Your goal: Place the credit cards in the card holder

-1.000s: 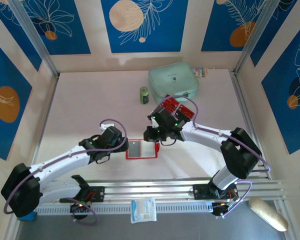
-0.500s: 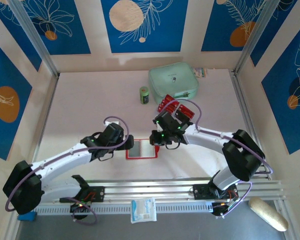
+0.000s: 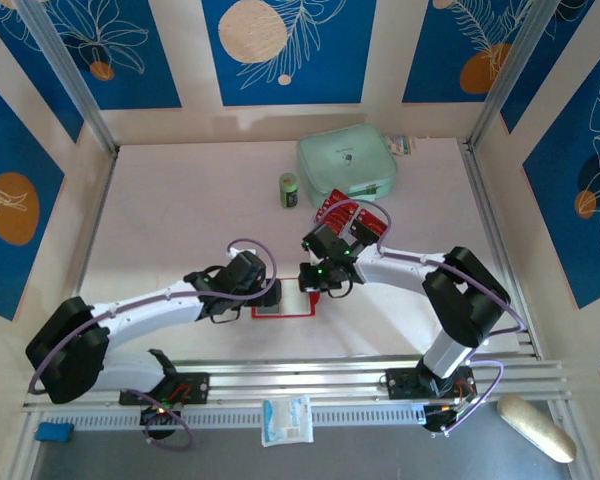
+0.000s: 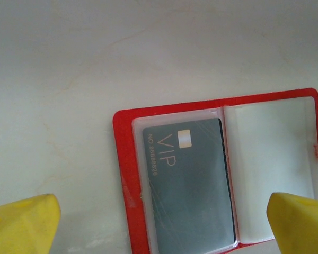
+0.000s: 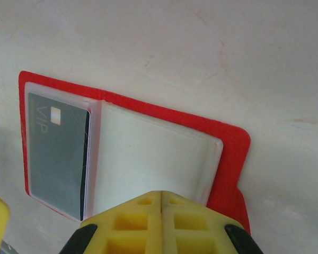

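- Nearest, in front of the card holder [image 4: 123,174], a white packet [image 3: 286,420] lies on the rail [image 3: 360,378]; it appears to play no part in the job.
- The card holder lies opened flat on the table [image 3: 180,230], pockets up. Its left side holds a dark card [image 4: 185,180] marked VIP, and its right pocket [image 4: 270,164] is empty, likely meant for the next card.
- The left gripper [image 4: 160,225] hangs over the holder's left half, fingers wide apart and holding nothing, seemingly ready to steady it.
- The right gripper [image 5: 161,209] sits at the holder's right pocket, fingers pressed together with nothing between them. It looks set to pin the flap flat, though contact is uncertain.
- Beyond the holder, to its right, red cards [image 3: 336,211] wait, partly behind the right arm [image 3: 400,268].
- Farther beyond the holder stand a small green can [image 3: 289,190] and a mint pouch [image 3: 347,165], out of the way.
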### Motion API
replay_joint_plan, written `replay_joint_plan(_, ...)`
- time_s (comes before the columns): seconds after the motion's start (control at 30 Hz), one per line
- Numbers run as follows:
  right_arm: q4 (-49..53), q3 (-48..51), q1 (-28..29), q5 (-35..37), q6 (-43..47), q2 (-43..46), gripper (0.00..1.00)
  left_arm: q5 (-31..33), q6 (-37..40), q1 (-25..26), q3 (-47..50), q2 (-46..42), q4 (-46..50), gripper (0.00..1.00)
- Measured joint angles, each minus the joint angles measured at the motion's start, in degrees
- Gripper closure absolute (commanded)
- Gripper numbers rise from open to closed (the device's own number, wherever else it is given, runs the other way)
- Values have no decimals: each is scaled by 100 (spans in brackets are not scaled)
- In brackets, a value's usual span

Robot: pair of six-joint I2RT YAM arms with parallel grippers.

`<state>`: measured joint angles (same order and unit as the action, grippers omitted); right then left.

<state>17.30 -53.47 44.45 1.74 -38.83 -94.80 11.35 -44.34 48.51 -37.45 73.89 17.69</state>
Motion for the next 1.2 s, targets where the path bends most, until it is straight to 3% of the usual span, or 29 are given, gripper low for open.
replay_joint_plan(0.67, 11, -181, -98, -44, 94, -452, 100, -24, -20, 223, -170, 518, -212, 0)
replay_joint_plan(1.2, -372, -278, -96, -562, -17, -730, 100, -26, -17, 232, -170, 774, -256, 0)
